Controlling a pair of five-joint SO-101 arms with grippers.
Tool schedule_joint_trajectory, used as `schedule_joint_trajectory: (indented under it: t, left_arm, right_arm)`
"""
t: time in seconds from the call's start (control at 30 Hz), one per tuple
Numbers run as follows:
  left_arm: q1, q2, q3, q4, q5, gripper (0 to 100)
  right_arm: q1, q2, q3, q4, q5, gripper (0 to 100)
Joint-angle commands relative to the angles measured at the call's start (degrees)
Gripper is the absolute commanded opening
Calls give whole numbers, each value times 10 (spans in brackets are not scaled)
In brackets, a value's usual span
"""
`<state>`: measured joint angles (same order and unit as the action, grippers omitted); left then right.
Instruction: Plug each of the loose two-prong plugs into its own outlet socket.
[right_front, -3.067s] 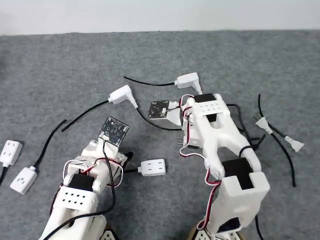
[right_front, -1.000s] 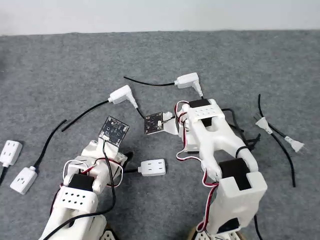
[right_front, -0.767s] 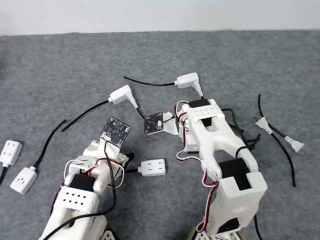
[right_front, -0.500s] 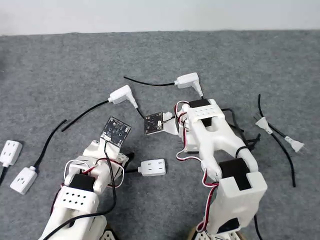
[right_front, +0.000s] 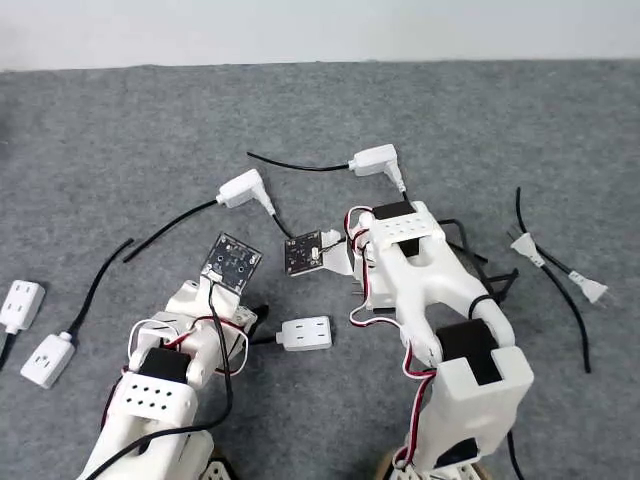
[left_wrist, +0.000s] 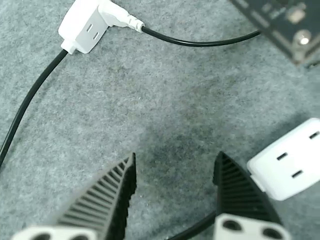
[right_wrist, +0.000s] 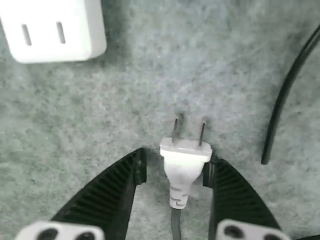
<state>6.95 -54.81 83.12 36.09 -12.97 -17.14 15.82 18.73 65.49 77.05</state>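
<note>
A white two-prong plug (right_wrist: 184, 155) on a grey cord sits between the fingers of my right gripper (right_wrist: 175, 157), which is part open around it just above the carpet. Its prongs point toward a white outlet socket (right_wrist: 52, 30) a short way off. That same socket (right_front: 305, 334) lies between the two arms in the high view. My left gripper (left_wrist: 175, 165) hangs open over bare carpet, with the socket (left_wrist: 290, 165) just outside one finger. In the high view the right arm (right_front: 420, 270) hides that plug.
Two more white sockets on black cords (right_front: 245, 188) (right_front: 375, 160) lie beyond the arms; one (left_wrist: 85, 25) shows in the left wrist view. Loose plugs on cords (right_front: 525, 247) (right_front: 593, 291) lie at the right. Two sockets (right_front: 22, 300) (right_front: 48, 358) sit at the left edge.
The right arm's wrist has swung left and nearer, toward the middle socket, with the plug between its fingers. The left arm has barely moved.
</note>
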Motion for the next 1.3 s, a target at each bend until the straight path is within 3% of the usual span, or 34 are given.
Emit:
schedule_joint_trajectory:
  t: [0.0,0.2,0.43,0.6,0.67,0.77,1.0,1.17,1.27]
  left_arm:
    - [4,-7,-1,-11,4,236]
    - [4,-7,-1,-11,4,236]
    - [5,-7,-1,-11,4,236]
    - [7,-8,-1,-9,4,235]
    - [12,-9,-6,6,3,182]
    - [17,-21,-14,14,10,5]
    - [20,-204,-15,39,164,75]
    - [26,-403,38,39,316,75]
    - [63,-511,112,38,390,76]
  right_arm:
    - [-16,11,-14,-7,6,204]
    - [-16,11,-14,-7,6,1]
    - [-14,4,-12,-1,2,8]
    - [-18,-69,-12,62,-30,8]
    - [-18,-115,-12,87,-54,8]
    - [-19,-180,-11,115,-105,8]
    - [-47,-284,-5,131,-286,8]
    - [-50,-300,-4,133,-353,8]
    - [-50,-301,-4,134,-370,8]
